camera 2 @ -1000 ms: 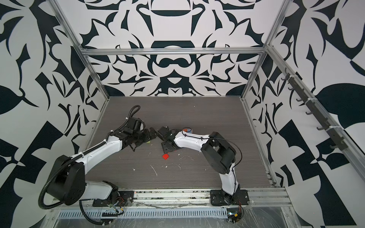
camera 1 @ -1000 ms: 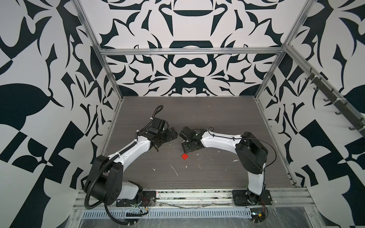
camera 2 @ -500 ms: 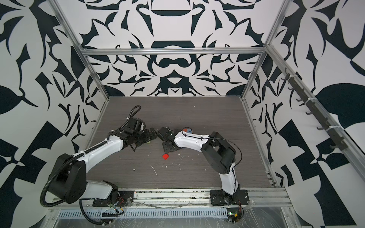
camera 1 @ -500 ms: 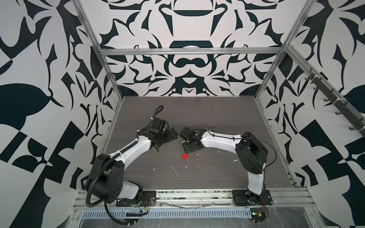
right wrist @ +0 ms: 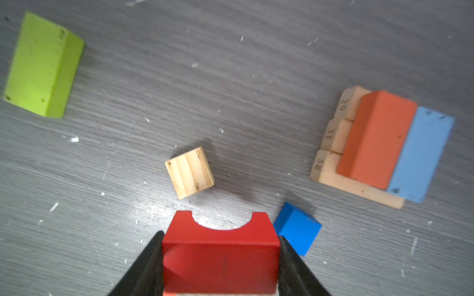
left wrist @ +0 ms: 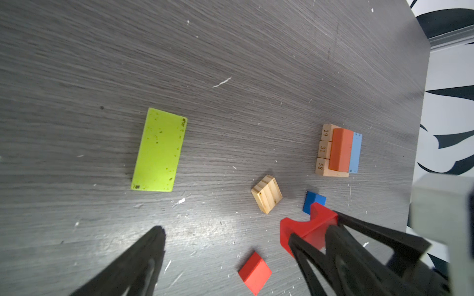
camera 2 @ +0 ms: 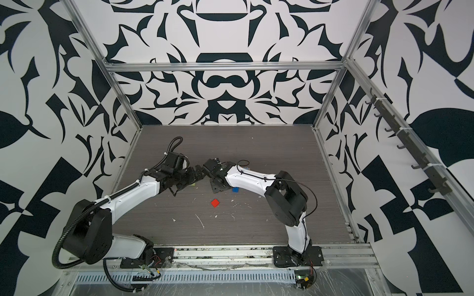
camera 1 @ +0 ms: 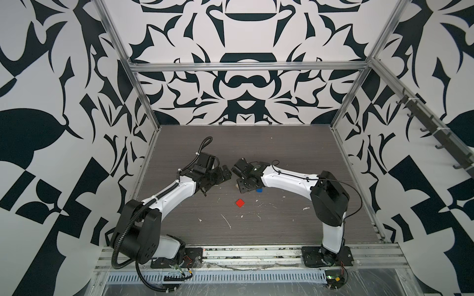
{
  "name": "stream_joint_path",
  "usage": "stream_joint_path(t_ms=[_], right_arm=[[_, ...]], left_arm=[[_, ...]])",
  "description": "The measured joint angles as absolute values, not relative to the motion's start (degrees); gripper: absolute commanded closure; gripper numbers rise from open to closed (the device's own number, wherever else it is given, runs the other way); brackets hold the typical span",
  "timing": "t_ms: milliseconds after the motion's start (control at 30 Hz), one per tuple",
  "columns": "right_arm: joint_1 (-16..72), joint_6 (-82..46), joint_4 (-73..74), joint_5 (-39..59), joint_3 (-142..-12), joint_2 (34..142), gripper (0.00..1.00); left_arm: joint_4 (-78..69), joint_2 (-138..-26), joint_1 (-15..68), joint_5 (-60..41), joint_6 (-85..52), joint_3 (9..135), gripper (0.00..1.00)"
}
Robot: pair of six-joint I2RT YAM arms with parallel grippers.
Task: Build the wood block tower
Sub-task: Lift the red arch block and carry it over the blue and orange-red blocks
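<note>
- In both top views the dark blue cube point(camera 1: 259, 190) lies on the table point(camera 1: 256, 148).
  - The right gripper point(camera 1: 241, 188) hangs just beside it.
  - A red cube point(camera 1: 240, 203) lies near it, toward the arm bases.
  - The left gripper point(camera 1: 223, 176) is farther off, beyond the right one, with its jaws spread wide and nothing between them.
  - The wood block tower cannot be made out here; it seems to be hidden under the right arm.
- In the left wrist view the wood block tower point(left wrist: 338, 151) stands near the dark blue cube without touching it.
  - It is a low stepped pile: three tan blocks carry an orange oblong point(left wrist: 341, 150), with a light blue oblong point(left wrist: 356, 153) alongside.
  - The tan ends read "29", "31" and "58". No brand shows.
  - A tan cube point(left wrist: 266, 194) sits just beside the dark blue cube, and the lime green oblong point(left wrist: 159, 150) lies well apart from it, past the tan cube.
- In the right wrist view the right gripper point(right wrist: 221, 238) is clamped on the red arch block point(right wrist: 220, 258).
  - Its fingers press the two flat end faces, and the cutout points away from the wrist.
  - One end of the arch comes close against the dark blue cube; whether they touch cannot be told.
  - The arch is probably light and rigid, with smooth paint that could slip. Flat opposite faces look like the safest hold, and the curved cutout is best avoided.
  - The loosely stacked tower would likely shift at a nudge.
</note>
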State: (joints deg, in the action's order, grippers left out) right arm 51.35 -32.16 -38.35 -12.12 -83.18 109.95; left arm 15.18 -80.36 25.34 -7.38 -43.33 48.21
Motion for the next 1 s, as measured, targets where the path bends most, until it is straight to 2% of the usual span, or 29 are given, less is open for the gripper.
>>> stream_joint_path(t_ms=[633, 1000], right_arm=[[36.2, -31.4, -39.8, -11.7, -83.7, 105.8, 0.51], [33.7, -30.9, -39.5, -9.9, -83.7, 106.0, 0.51]], left_arm=[[14.1, -80.3, 25.3, -8.9, -43.5, 48.2, 0.0], [11.8, -80.3, 25.3, -11.0, -43.4, 47.9, 0.01]])
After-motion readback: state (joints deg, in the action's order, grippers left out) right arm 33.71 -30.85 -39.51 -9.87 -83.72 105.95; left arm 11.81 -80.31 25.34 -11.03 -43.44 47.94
